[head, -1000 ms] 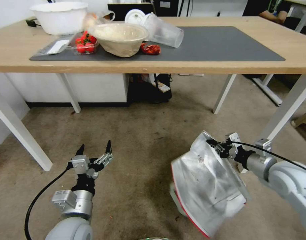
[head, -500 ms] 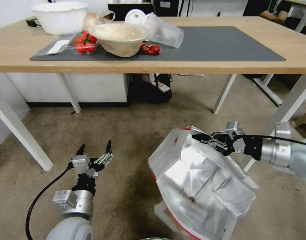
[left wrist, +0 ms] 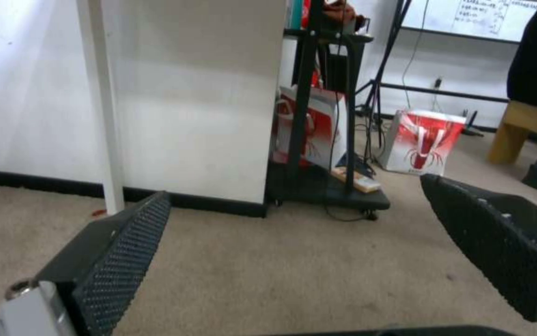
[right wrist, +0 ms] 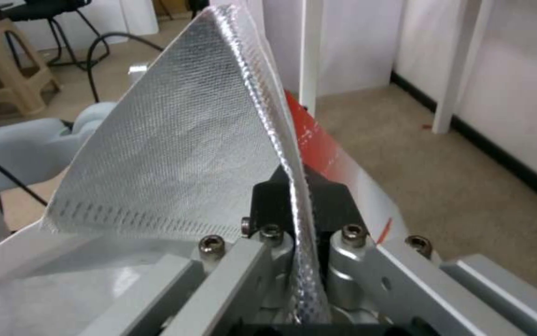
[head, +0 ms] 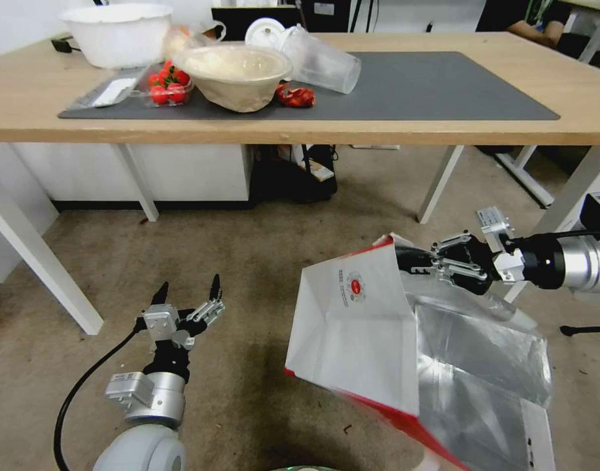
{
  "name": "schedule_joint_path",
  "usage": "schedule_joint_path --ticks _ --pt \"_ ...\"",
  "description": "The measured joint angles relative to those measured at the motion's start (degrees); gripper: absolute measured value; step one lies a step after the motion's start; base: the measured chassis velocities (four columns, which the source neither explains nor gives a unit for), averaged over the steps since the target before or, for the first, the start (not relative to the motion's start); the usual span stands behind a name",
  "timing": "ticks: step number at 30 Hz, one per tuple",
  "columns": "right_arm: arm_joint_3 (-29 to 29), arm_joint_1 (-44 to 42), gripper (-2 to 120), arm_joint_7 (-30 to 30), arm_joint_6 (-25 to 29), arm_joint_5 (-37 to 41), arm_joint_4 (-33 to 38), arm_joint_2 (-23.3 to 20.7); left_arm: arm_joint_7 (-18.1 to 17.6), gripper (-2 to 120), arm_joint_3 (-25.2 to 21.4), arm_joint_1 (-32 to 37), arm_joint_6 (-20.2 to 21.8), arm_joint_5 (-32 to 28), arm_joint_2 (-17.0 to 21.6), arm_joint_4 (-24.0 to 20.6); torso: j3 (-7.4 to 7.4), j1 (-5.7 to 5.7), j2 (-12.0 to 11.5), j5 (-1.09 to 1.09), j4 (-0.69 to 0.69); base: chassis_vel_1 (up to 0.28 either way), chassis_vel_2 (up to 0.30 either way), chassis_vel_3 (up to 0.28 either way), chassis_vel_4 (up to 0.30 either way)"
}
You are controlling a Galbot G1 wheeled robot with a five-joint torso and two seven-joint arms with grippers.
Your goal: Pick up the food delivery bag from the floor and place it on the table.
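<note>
My left gripper (head: pixel 187 292) hangs low over the floor (head: pixel 260 275), its two black fingers (left wrist: pixel 125 252) spread wide apart with nothing between them. To its right, my right gripper (head: pixel 414 260) is clamped on the top edge of the bag (head: pixel 352 333); the right wrist view shows the silver foil rim of the bag (right wrist: pixel 175 140) pinched tight between the two black pads (right wrist: pixel 327 205). The bag hangs from that grip, tilted, its white face with the small round red logo turned toward me and its open foil-lined mouth facing up and toward me. A red panel runs along its lower edge. I cannot tell whether its bottom corner touches the floor. Beyond it stands the counter with a dark grey mat (head: pixel 430 85), and on the mat's left end sit a paper bowl (head: pixel 237 75), a tipped clear cup (head: pixel 322 62) and a pack of tomatoes (head: pixel 167 85).
</note>
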Motion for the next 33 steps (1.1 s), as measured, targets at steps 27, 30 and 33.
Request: schedule_joint_path --ticks 27,30,33 --pt "-0.57 -0.56 0 0.98 -1.79 -0.14 0.63 -0.19 1.74 100 -0.83 0.03 -1.07 -0.55 0.17 0.00 2.01 0.08 2.13 -0.01 0.00 0.000 0.000 0.000 0.000" --pt "-0.69 -0.62 0 1.34 -1.90 -0.01 0.79 -0.19 1.86 100 -0.85 -0.03 -1.07 -0.59 0.18 0.00 2.61 0.09 2.76 0.00 0.00 0.000 0.000 0.000 0.000" --pt "-0.82 -0.66 0 2.02 -2.11 0.38 1.08 -0.06 1.92 100 -0.85 -0.10 -1.07 -0.67 0.17 -0.03 3.53 0.21 3.77 -0.01 0.00 0.000 0.000 0.000 0.000"
